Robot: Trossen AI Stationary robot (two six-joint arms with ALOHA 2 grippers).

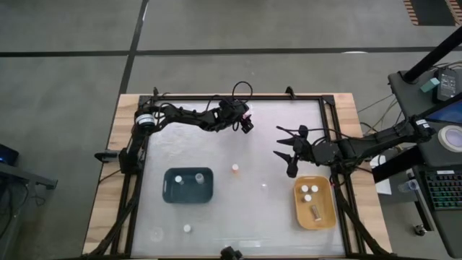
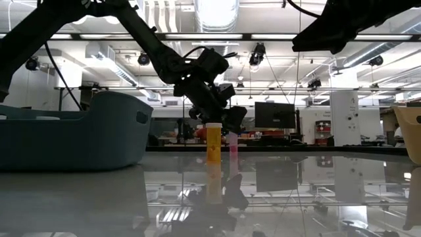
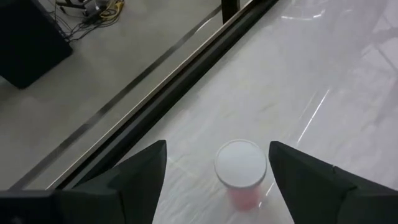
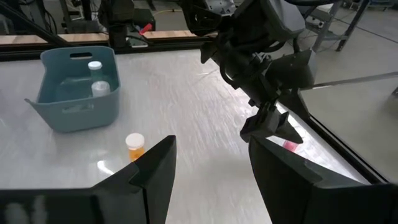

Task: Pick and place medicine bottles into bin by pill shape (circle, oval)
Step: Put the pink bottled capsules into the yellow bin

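Observation:
A pink medicine bottle (image 3: 240,174) with a white cap stands upright on the table near its far edge. My left gripper (image 3: 217,146) is open and slants down over it, one finger on either side of the cap with a gap on both sides. In the high view that gripper (image 1: 247,121) is at the far middle of the table. My right gripper (image 1: 283,142) hangs open and empty above the table's right part. An orange bottle (image 1: 235,168) stands alone mid-table, and a white-capped one (image 1: 187,228) stands near the front edge.
The teal bin (image 1: 170,193) at front left holds two bottles. The yellow bin (image 1: 327,217) at front right holds several. The black frame rail (image 3: 155,106) runs along the far edge, just beyond the pink bottle. Bare table lies between the two bins.

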